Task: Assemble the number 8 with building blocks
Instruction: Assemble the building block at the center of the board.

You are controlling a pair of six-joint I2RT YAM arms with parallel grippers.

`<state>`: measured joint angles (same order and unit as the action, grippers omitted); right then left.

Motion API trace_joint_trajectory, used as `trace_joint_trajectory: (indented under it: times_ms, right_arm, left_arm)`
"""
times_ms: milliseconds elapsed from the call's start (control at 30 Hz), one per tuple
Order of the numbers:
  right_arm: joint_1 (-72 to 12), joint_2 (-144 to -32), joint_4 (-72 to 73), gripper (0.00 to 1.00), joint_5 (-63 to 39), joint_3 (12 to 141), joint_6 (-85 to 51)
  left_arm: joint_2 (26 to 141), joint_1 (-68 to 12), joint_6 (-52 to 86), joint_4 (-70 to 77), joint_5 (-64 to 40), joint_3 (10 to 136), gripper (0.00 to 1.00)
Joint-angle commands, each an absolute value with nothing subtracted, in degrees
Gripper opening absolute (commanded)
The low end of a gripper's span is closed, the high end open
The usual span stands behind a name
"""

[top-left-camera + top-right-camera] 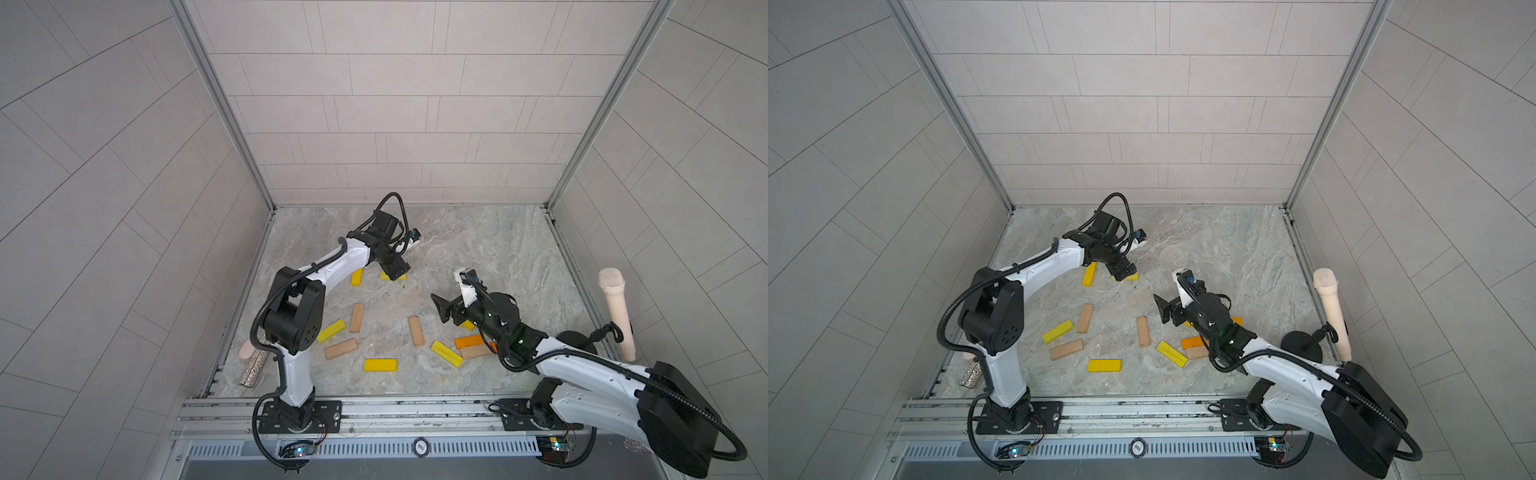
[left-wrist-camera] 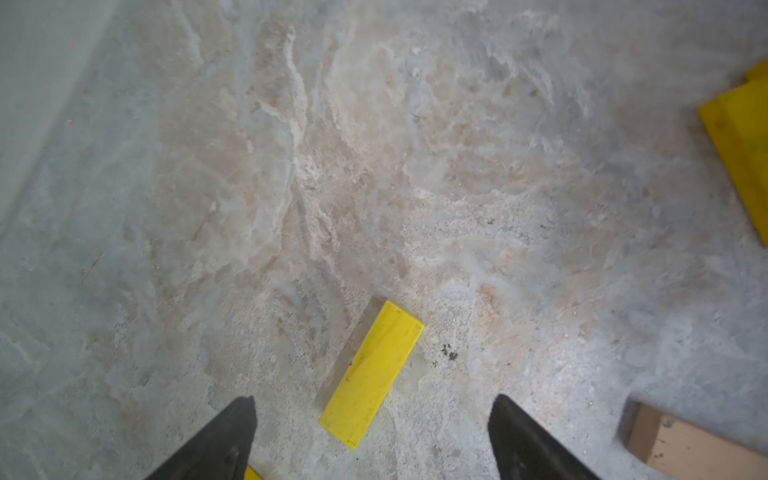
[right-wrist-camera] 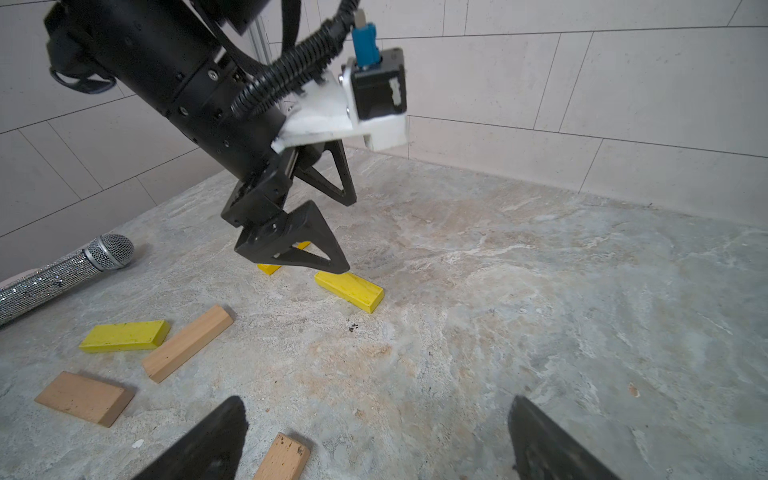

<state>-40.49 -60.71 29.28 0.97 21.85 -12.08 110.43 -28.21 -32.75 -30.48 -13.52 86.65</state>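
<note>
The left gripper (image 2: pixel 372 401) is held low over the far part of the table (image 1: pixel 478 249) with its jaws spread wide. A yellow block (image 2: pixel 372 374) is seen lying flat on the stone between them, pinched by neither finger (in the right wrist view one fingertip hangs at the block's end, though contact cannot be told). A second yellow block (image 1: pixel 356 277) lies just beside it, turned roughly at right angles, so the step in hand is judged to be the laying of a top corner of the number 8, of which no loop has yet been formed. The other building blocks (image 1: pixel 380 365) are scattered nearer the front, in yellow, tan and orange, apart from this pair. The right gripper (image 1: pixel 439 308) is held above the table a little right of the middle, its jaws likewise wide apart and nothing held. For the step to be done well, the block's slant between the fingers should be corrected. The wrist would best be turned until the jaws face the long sides squarely, and the block's end brought to meet its neighbour's without the neighbour being nudged. A straight lift on withdrawal is advised, since a dragging fingertip could skew so light a bar.
</note>
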Motion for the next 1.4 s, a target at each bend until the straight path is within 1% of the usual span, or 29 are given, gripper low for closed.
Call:
trace_joint_trajectory:
  times_ms: [0,200,333,500,567,667,833,967,1067,1233,1367]
  right_arm:
    - [-40.6,-59.7,30.0,1.00,2.2,21.1,-10.7]
    - [-40.6,-59.8,30.1,1.00,2.4,21.1,-10.8]
    - [-40.6,-59.9,30.0,1.00,2.6,21.2,-10.7]
    - [-40.6,-60.5,29.8,0.99,2.2,21.6,-10.8]
    - [-40.6,-60.5,29.6,0.99,2.2,21.6,-10.8]
    - [-40.6,-60.5,29.6,1.00,2.5,21.6,-10.7]
    - [-40.7,-60.8,29.4,0.99,2.7,21.9,-10.7]
    - [-40.6,-61.0,29.0,1.00,3.2,21.9,-10.8]
    - [-40.6,-61.0,28.9,1.00,3.5,22.1,-10.8]
    - [-40.7,-60.8,28.6,0.99,3.7,22.1,-10.7]
    - [-40.6,-60.9,28.6,0.99,3.9,22.1,-10.9]
  left_arm:
    - [113.2,-28.8,-40.6,-37.6,-11.2,91.2,0.88]
    - [118.3,-30.0,-45.7,-43.8,-7.9,96.2,0.83]
    - [122.4,-30.8,-48.4,-49.1,-2.4,100.8,0.75]
    - [126.6,-31.1,-52.7,-53.0,0.7,104.1,0.65]
    - [127.6,-31.0,-53.2,-53.5,0.8,104.9,0.60]
    - [128.8,-31.0,-54.1,-54.4,0.6,105.9,0.60]
    - [129.8,-31.0,-55.8,-55.3,-0.3,106.2,0.55]
    - [131.1,-31.1,-56.0,-55.6,-0.3,107.2,0.47]
    - [131.8,-31.0,-55.9,-55.8,-0.6,108.0,0.45]
    - [132.2,-31.0,-56.4,-55.7,0.1,108.5,0.37]
    - [132.0,-30.9,-57.4,-54.7,1.7,108.6,0.33]
